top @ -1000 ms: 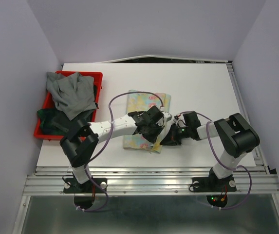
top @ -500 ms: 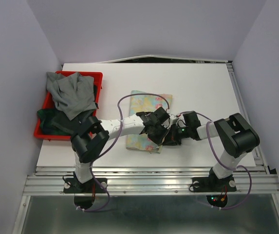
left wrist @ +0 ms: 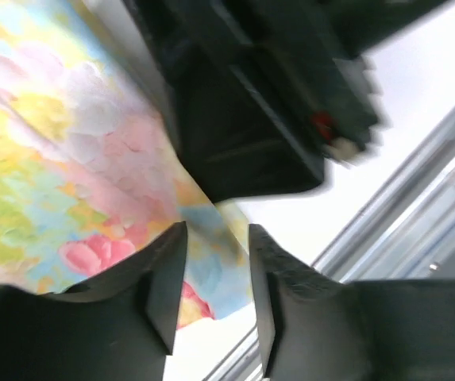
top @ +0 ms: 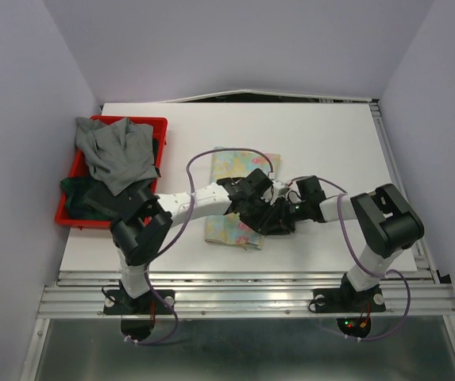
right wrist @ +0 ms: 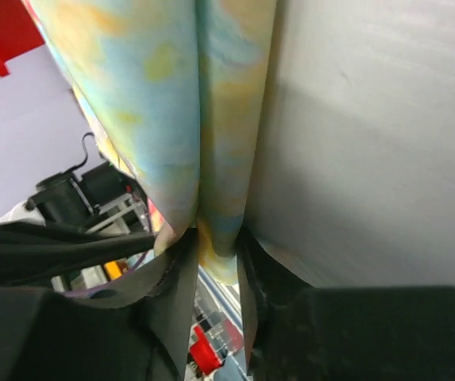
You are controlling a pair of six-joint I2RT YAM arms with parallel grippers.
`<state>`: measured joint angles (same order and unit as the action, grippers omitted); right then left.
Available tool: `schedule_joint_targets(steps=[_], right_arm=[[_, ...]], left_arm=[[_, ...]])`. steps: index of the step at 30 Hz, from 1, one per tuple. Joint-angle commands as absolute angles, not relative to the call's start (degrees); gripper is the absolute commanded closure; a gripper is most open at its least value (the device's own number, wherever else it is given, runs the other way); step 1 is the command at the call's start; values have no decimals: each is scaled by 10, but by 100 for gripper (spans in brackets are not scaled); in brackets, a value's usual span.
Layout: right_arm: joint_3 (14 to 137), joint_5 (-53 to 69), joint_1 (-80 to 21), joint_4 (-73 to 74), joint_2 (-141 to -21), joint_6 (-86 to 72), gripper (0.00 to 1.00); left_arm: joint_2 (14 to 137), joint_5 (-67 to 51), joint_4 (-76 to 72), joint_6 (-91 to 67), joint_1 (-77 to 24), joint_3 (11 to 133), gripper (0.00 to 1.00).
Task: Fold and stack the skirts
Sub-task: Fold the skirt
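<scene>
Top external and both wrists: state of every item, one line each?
floral skirt: folded, on the table, edge loose between the right gripper's fingers
grey skirt: crumpled, heaped on the red bin
dark skirts: unfolded, in the bin under it
left gripper: open, over the floral skirt
right gripper: opening on the floral skirt

The left arm [top: 202, 202] and the right arm [top: 360, 268] look alike: white tubular links between chunky matt-black joint housings, each trailing a thin purple cable [top: 227, 149]. Small green and red lights [top: 346, 324] glow at the right base. The left gripper [left wrist: 217, 232] ends in two plain black, faintly textured fingers [left wrist: 163, 294].
</scene>
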<state>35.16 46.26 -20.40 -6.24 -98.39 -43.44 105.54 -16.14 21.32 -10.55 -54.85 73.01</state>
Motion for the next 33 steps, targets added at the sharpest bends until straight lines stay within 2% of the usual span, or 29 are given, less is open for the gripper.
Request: schedule_joint_targets(steps=[1,2,5,7,11,17,21,24,28,33], right_arm=[[397,410,-210,41,-952,-381,63],[403,401,-210,57,-946,-376,61],[438,346,-205,142,-908,-347,51],[462,318,-192,186,-896,-320,44],[525,272,-143,275,-884,-217,39],[670,319,-106,299,-947,-140,42],[713,481,-106,190,-1010,-237,46],[705,547,-106,76,-1055,-313,51],[693,571,-106,-47,-1104,-373,52],[742,553,-106,-64,-1182,-347,55]], left_arm=[[936,-175,207,-85,-537,747,46],[925,-174,210,-84,-534,749,42],[877,-166,204,-80,-503,747,1],[848,-167,191,-80,-481,740,1],[789,-243,162,-63,-409,709,1],[727,-291,71,-4,-358,633,1],[729,-354,13,-10,-340,583,10],[741,-402,-45,-33,-332,539,26],[779,-465,-94,-40,-316,513,39],[874,-487,-83,-12,-307,527,51]])
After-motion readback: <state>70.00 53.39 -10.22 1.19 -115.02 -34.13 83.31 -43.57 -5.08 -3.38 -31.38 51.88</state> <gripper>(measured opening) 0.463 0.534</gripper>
